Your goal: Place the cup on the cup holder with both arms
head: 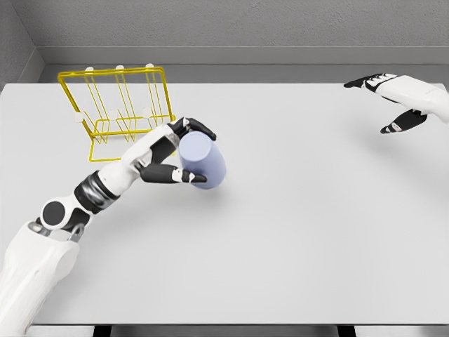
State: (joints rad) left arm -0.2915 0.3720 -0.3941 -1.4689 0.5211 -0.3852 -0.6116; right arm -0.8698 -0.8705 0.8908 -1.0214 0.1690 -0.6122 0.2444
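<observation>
Cup (203, 160) sits clasped in my left hand (172, 156), tilted just to the right of the yellow rack (116, 105), my right hand (403, 98) loose far off; a careless swing could knock the rack's pegs aside.

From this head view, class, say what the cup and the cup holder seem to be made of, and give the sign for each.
Cup: probably matte plastic or glazed ceramic; a plain lilac surface with soft shading and no sharp glints. It cannot be settled further.
Cup holder: likely coated metal wire; thin yellow rods bent into a frame, with white tips on the pegs.
</observation>
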